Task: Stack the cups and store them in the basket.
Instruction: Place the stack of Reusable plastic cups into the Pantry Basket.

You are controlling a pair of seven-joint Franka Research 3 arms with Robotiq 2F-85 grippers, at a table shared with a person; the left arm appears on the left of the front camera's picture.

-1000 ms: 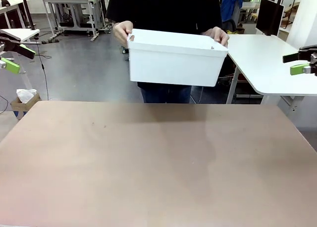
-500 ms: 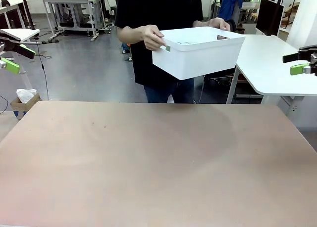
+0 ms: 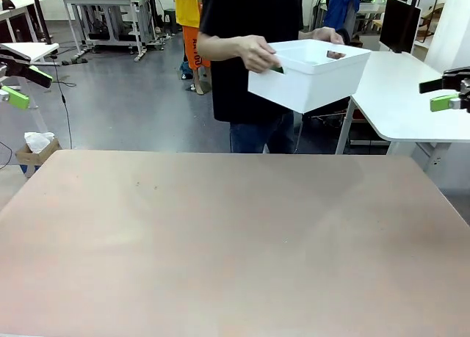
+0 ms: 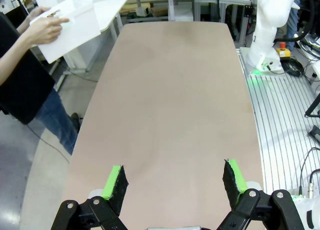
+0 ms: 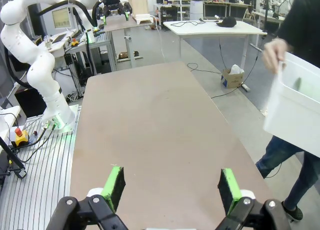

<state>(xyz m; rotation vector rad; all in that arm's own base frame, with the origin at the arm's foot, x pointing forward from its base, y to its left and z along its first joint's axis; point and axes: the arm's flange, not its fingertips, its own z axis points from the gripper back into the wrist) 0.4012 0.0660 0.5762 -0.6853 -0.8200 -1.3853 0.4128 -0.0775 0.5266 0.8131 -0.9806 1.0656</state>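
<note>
Green-padded left gripper spread wide, bottom of frame | right gripper wide too, over bare table | white basket upper right, carried by person's hands

Two-finger grippers, black linkage with visible pivot screws and bright green pads: left gripper, right gripper. White, rounded, jointed arm segments on a pale base. Person in black short-sleeved top and blue jeans.
</note>
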